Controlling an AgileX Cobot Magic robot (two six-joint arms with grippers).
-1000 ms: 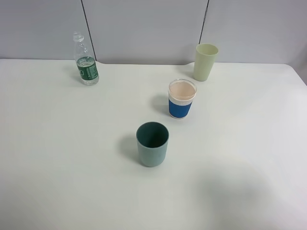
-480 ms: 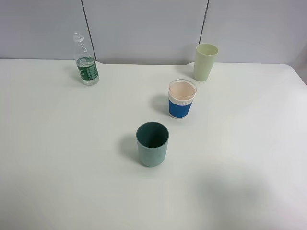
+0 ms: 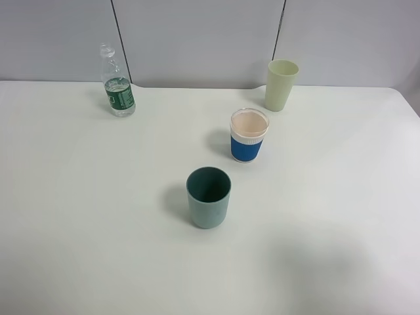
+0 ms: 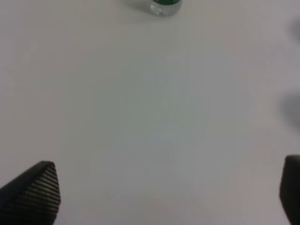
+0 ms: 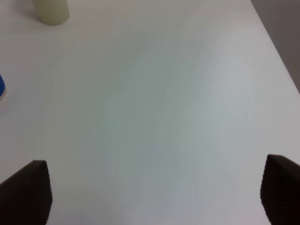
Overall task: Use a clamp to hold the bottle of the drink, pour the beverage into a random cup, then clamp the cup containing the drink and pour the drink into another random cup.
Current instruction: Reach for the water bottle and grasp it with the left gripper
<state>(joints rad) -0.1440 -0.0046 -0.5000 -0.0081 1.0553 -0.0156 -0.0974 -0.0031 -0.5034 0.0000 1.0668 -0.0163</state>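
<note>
On the desk (image 3: 79, 197), nothing has shifted over the last second: the bottle (image 3: 118, 88) stands back-left, with teal cup (image 3: 209, 197), blue cup (image 3: 249, 138) and green cup (image 3: 281, 84) untouched. Left end effector (image 4: 164, 187) and right end effector (image 5: 154, 187) hang wide apart and empty, so the grasp hasn't begun.

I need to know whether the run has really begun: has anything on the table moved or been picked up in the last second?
Nothing visibly changed. The bottle, the dark green cup, the blue-sleeved cup and the pale green cup all stand upright in the same places as before, and none of them has been gripped.
</note>
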